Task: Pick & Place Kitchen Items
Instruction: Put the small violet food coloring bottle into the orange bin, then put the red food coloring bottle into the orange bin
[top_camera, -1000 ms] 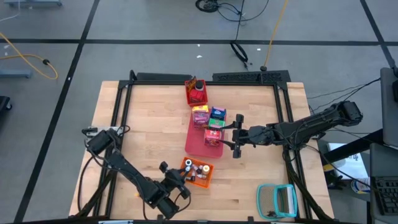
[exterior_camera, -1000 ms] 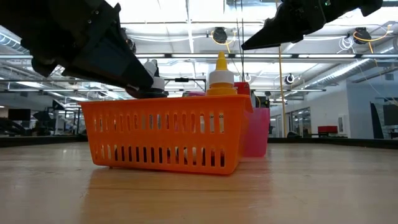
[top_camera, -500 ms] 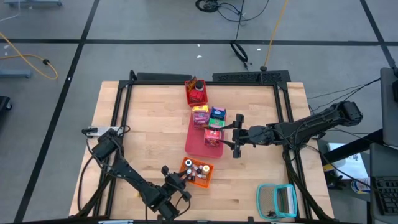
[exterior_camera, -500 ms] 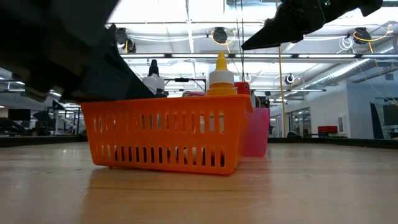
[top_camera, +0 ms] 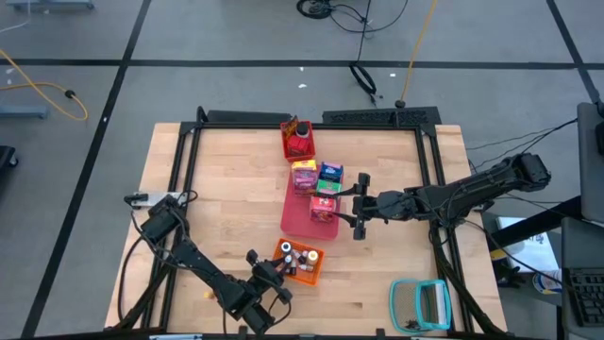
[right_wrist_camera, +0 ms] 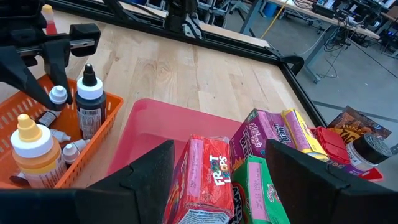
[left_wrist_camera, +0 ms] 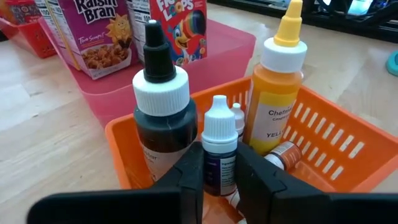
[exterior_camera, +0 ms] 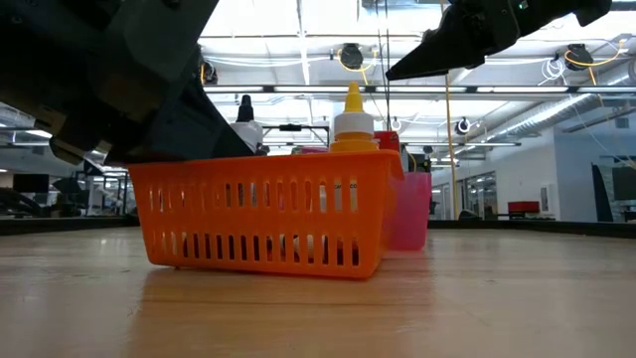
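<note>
Over the wooden table (top_camera: 217, 189), seen from above, the left hand (top_camera: 267, 274) sits at the near edge of the orange basket (top_camera: 300, 262), while the right hand (top_camera: 360, 206) hangs beside the cartons in the pinkish-red bin (top_camera: 300, 219); a red bin (top_camera: 298, 142) stands farther back and a teal-framed object (top_camera: 421, 304) lies off to the corner. At table height the basket shows as slotted moulded plastic with a yellow-capped squeeze bottle (exterior_camera: 351, 124) rising above its rim, so part of the sorting looks done. Through the left wrist camera the left hand pinches a small dropper bottle (left_wrist_camera: 219, 149) with a white cap, low inside the basket next to a dark bottle (left_wrist_camera: 163, 118); it seems just about placed, though whether it stands on the basket floor I cannot tell. Through the right wrist camera the right hand is spread wide and holds nothing, poised over the glossy Froot Loops carton (right_wrist_camera: 202, 180) and its neighbours (right_wrist_camera: 264, 143), which look still to be moved.
</note>
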Action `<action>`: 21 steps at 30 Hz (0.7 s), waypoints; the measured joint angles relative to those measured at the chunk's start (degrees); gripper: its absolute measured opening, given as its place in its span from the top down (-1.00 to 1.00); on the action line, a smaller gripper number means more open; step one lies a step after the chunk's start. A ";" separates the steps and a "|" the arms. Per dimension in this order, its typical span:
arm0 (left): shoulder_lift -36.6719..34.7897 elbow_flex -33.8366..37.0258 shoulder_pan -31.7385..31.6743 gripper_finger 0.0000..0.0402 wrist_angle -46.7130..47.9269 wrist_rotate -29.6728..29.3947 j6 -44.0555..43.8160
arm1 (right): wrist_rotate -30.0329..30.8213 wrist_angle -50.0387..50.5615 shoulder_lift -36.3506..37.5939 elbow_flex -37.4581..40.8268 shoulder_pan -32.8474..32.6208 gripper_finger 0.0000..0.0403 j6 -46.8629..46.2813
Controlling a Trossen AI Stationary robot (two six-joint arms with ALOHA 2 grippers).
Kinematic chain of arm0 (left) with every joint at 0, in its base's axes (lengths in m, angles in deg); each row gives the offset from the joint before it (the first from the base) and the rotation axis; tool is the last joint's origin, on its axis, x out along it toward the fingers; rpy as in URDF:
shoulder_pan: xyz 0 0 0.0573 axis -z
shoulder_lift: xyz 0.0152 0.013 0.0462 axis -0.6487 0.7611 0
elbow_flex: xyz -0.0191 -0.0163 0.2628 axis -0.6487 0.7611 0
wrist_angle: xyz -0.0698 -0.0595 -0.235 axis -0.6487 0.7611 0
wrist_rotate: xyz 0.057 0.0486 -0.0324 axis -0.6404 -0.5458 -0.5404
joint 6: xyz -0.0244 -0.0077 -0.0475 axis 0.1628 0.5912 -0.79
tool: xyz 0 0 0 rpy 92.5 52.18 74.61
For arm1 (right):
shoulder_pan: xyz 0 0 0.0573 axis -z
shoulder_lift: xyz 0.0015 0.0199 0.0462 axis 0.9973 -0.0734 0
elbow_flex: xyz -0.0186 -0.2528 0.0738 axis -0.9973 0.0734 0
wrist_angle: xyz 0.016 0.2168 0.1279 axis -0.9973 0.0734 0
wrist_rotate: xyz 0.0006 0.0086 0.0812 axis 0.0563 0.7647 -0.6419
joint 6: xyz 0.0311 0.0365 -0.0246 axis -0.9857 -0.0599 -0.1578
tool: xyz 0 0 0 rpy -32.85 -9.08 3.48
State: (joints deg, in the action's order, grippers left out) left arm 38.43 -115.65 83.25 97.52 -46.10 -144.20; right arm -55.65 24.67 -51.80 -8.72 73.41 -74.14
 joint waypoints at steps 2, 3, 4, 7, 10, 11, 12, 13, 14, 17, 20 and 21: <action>0.01 0.00 0.01 0.62 0.02 0.03 -0.02 | 0.00 -0.01 0.00 0.00 0.00 -0.20 0.00; 0.01 0.00 -0.06 0.59 0.03 0.03 -0.04 | 0.00 -0.01 0.00 0.00 0.00 -0.20 0.00; 0.01 0.00 -0.13 0.56 0.03 0.08 -0.04 | 0.00 0.01 0.00 0.00 0.00 -0.20 0.00; 0.01 0.00 -0.17 0.45 0.07 0.19 -0.02 | 0.00 0.00 0.00 0.00 0.00 -0.20 0.00; 0.04 0.00 -0.15 0.37 0.08 0.41 0.02 | 0.00 -0.01 0.00 0.00 0.00 -0.20 0.00; 0.04 0.00 -0.15 0.36 0.07 0.48 0.01 | 0.00 -0.01 0.00 0.00 0.00 -0.20 0.00; 0.04 0.00 -0.15 0.34 0.08 0.49 0.03 | 0.00 -0.01 0.00 0.00 0.00 -0.20 0.00; 0.04 0.00 -0.15 0.34 0.09 0.51 0.11 | 0.00 -0.01 0.00 0.00 0.00 -0.20 0.00; 0.04 0.00 -0.15 0.34 0.09 0.59 0.21 | 0.00 -0.01 0.00 0.00 0.00 -0.20 0.00; 0.04 0.00 -0.15 0.36 0.09 0.62 0.35 | 0.00 0.01 0.00 0.00 0.00 -0.20 0.00; -0.02 0.00 -0.06 0.37 0.09 0.47 0.55 | 0.00 0.06 0.00 0.00 0.00 -0.20 0.00; -0.12 0.02 0.09 0.37 0.10 0.32 0.63 | 0.00 0.10 0.00 0.00 0.00 -0.20 0.00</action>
State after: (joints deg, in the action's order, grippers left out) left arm 38.30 -115.62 83.33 97.62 -45.79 -143.57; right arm -55.65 24.77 -51.80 -8.72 73.41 -74.14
